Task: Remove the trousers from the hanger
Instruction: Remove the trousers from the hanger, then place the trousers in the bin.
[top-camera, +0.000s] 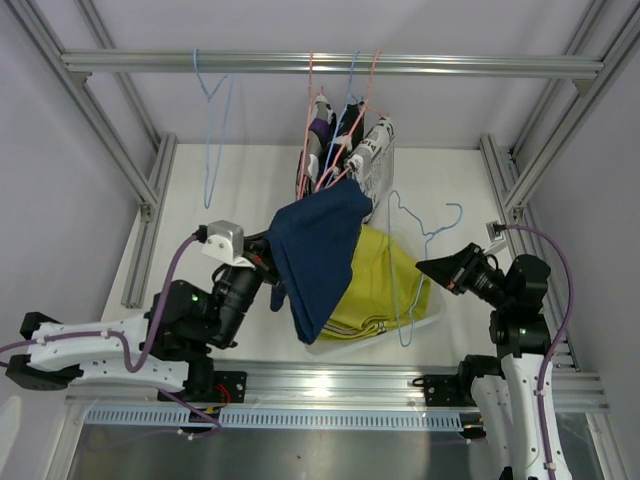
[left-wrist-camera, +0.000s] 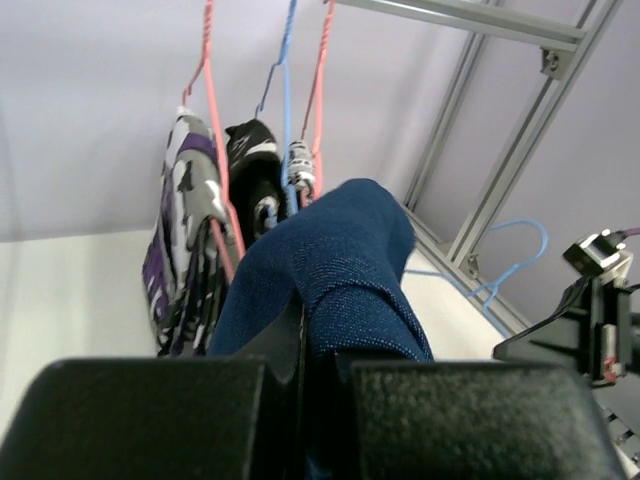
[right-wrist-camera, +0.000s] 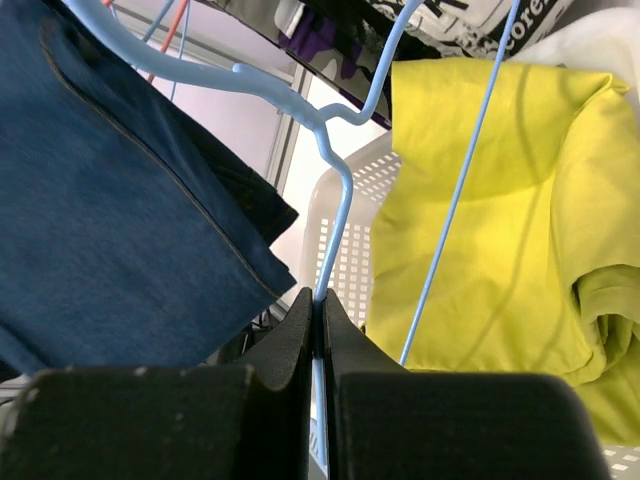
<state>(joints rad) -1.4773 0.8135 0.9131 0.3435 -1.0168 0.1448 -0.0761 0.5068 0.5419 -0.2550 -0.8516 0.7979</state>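
Observation:
The navy trousers (top-camera: 318, 255) hang free above the basket, and my left gripper (top-camera: 272, 264) is shut on their edge; in the left wrist view the cloth (left-wrist-camera: 350, 260) bunches between the closed fingers (left-wrist-camera: 270, 350). My right gripper (top-camera: 432, 268) is shut on the wire of a bare light-blue hanger (top-camera: 425, 235), which the right wrist view shows pinched between the pads (right-wrist-camera: 300, 330). The yellow trousers (top-camera: 385, 285) lie in the white basket (right-wrist-camera: 345, 250). Three patterned pairs stay on hangers at the rail: purple-white-black (left-wrist-camera: 185, 220), black-and-white (left-wrist-camera: 255, 170) and grey-white (left-wrist-camera: 300, 165).
An empty blue hanger (top-camera: 215, 130) hangs from the metal rail (top-camera: 150, 62) at the left. Aluminium frame posts (top-camera: 140, 200) stand along both sides of the white table. The basket (top-camera: 432, 312) sits between the two arms, near the front edge.

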